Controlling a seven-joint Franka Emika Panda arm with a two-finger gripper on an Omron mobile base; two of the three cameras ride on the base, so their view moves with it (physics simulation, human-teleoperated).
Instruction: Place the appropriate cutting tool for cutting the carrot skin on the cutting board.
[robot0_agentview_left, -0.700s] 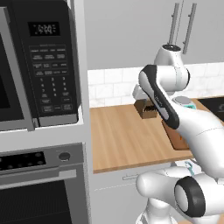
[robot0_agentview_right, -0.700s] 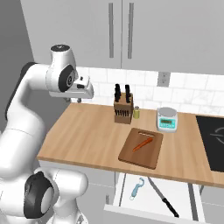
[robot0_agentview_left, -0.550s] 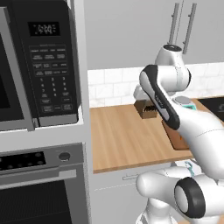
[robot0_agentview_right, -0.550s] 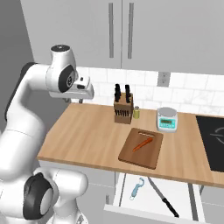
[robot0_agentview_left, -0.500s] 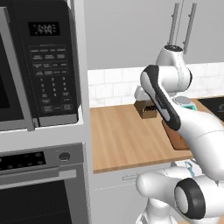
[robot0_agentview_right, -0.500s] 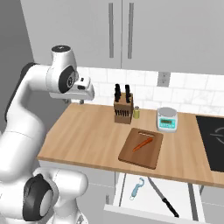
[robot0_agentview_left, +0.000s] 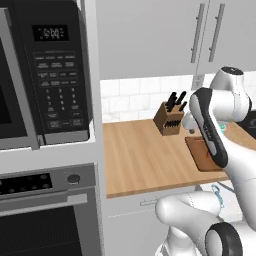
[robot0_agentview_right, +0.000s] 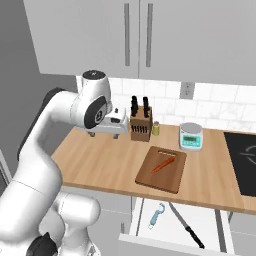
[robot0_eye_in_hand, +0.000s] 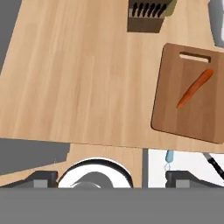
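Spanning the scene, the wooden countertop (robot0_agentview_right: 100, 165) carries the cutting board (robot0_agentview_right: 162, 170) at right, the carrot (robot0_agentview_right: 163, 164) lying on it. Nearer, the open drawer (robot0_agentview_right: 172, 222) holds the teal-handled cutting tool (robot0_agentview_right: 156, 215). Gripper (robot0_agentview_right: 104, 135) hovers far-left; whether its jaws are parted I cannot tell.

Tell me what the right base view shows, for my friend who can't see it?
A carrot lies on a cutting board on a wooden counter. Below, an open drawer holds a teal peeler, and the robot's hand hangs over the counter's left side.
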